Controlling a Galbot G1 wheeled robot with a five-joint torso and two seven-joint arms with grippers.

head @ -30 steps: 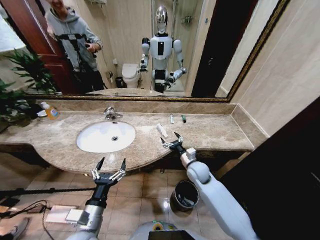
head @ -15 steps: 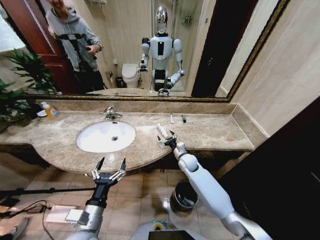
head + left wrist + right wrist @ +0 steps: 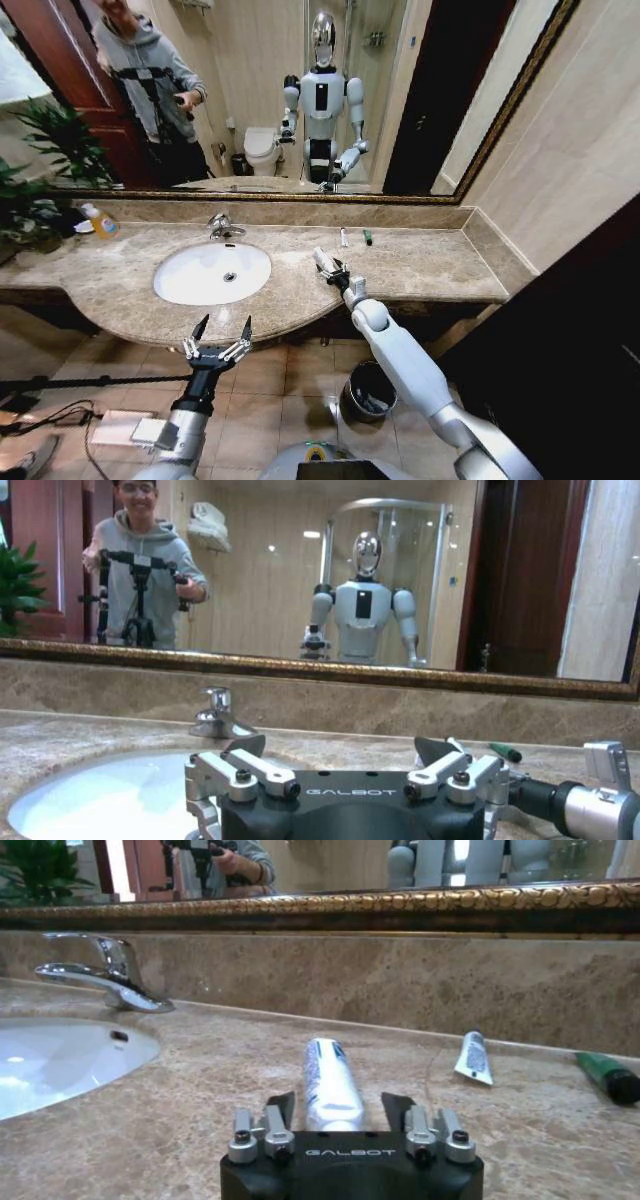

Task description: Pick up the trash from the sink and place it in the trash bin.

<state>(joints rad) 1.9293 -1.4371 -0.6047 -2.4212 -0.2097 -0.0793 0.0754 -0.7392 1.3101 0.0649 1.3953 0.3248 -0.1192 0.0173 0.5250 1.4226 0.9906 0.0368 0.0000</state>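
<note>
White tube with blue marks [image 3: 329, 1081] lying on the beige marble countertop [image 3: 180, 1095], just right of the sink [image 3: 212, 272]. Right gripper [image 3: 336, 1111] straddling its near end, jaws spread, not yet clenched. Best lowered square, then closed on the middle. Left gripper [image 3: 217, 340] splayed, idle below the counter edge. Gilt-framed mirror [image 3: 300, 120] behind; trash bin [image 3: 369, 391] on the tiled floor.

Even indoor light, fisheye-bent edges

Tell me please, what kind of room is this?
Most likely a bathroom, perhaps in a hotel. A white sink with a chrome faucet sits in a marble countertop under a wide framed mirror, which reflects a toilet.
</note>
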